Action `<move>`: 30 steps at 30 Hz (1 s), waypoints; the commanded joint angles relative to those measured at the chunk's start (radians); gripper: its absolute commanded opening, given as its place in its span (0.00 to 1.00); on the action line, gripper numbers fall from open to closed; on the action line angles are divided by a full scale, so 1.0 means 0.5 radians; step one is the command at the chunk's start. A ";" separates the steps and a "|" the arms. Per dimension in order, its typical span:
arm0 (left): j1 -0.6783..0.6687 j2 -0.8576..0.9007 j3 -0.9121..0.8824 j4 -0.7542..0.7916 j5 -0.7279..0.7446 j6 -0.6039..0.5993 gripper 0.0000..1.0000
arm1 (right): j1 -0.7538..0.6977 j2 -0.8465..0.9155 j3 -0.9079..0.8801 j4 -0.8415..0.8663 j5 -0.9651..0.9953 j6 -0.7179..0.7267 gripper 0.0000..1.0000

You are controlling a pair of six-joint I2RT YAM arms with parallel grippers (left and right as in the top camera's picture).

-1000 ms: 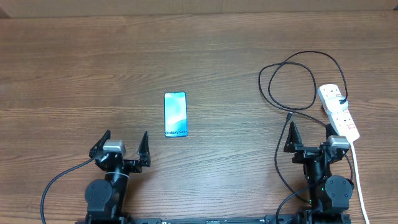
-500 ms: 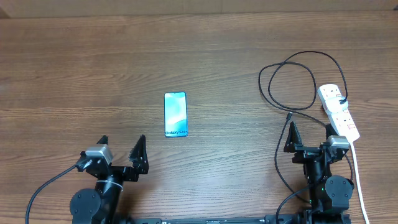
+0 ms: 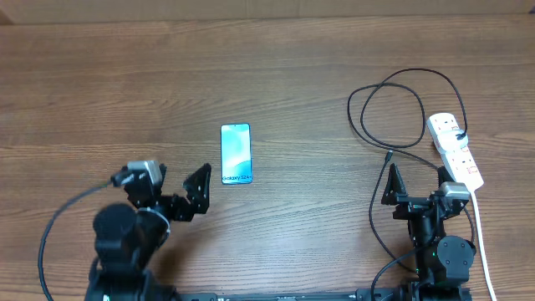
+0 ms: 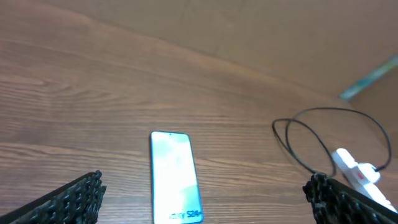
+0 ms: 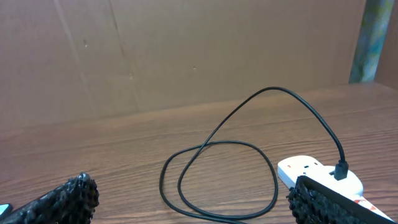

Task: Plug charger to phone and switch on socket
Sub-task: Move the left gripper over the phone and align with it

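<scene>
The phone point(image 3: 236, 154) lies flat and face up on the wooden table point(image 3: 100, 84), a little left of centre in the overhead view, its long side running up and down the frame and its lettering at the lower end. The left gripper point(image 3: 170, 192) sits just below and to the left of it. It is turned toward the phone, with its jaws spread wide and nothing between them. In the left wrist view the phone point(image 4: 175, 177) shows at lower centre between the two dark fingers point(image 4: 74, 199), untouched.

At the right edge of the overhead frame the white power strip point(image 3: 456, 150) lies at a slant. The white charger point(image 3: 415, 71) sits on the strip, with a black plug point(image 3: 460, 134) seated in it. Its thin cable loops up and to the left across the table, crossing itself. The small tip point(image 3: 389, 155) rests on the wood, left of the strip and well apart from the phone.

The right gripper point(image 3: 417, 180) stands below the tip, at lower right. Its jaws are parted and empty, close beside the strip's lower end. The right wrist view shows the cable loop point(image 5: 272, 89) and the plug point(image 5: 340, 169) in the charger point(image 5: 317, 169).
</scene>
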 commanded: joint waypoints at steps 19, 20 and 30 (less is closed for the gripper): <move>-0.436 1.140 0.819 -0.071 -0.119 0.005 1.00 | -0.011 -0.011 -0.021 0.014 -0.010 -0.009 1.00; -0.473 1.169 0.839 -0.076 -0.169 0.004 1.00 | -0.011 -0.011 -0.021 0.014 -0.010 -0.009 1.00; -0.622 1.326 0.909 -0.114 -0.414 0.002 1.00 | -0.011 -0.011 -0.021 0.014 -0.010 -0.009 1.00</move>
